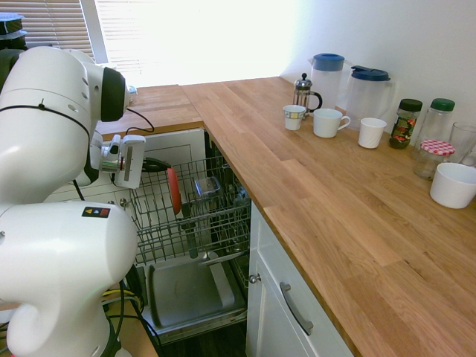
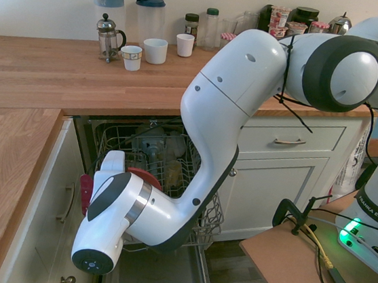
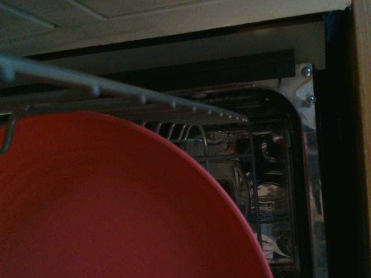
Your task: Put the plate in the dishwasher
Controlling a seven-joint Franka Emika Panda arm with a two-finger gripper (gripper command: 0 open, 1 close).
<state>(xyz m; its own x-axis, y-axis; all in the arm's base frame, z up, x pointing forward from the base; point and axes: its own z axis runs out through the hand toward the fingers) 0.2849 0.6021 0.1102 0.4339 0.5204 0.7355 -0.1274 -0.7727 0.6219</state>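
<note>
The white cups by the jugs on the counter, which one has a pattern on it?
The small cup right in front of the French press. It carries a coloured band; the handled mug and the ribbed cup beside it are plain white.

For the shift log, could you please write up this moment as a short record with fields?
setting: kitchen, oak worktop
plate: coral-red, on edge, held in the rack
gripper: shut on the plate's rim
dishwasher: door down, wire rack pulled out
rack contents: dishes at the back, unclear which
worktop items: French press, two jugs, cups, jars, white bowl
task state: plate not yet released
</note>
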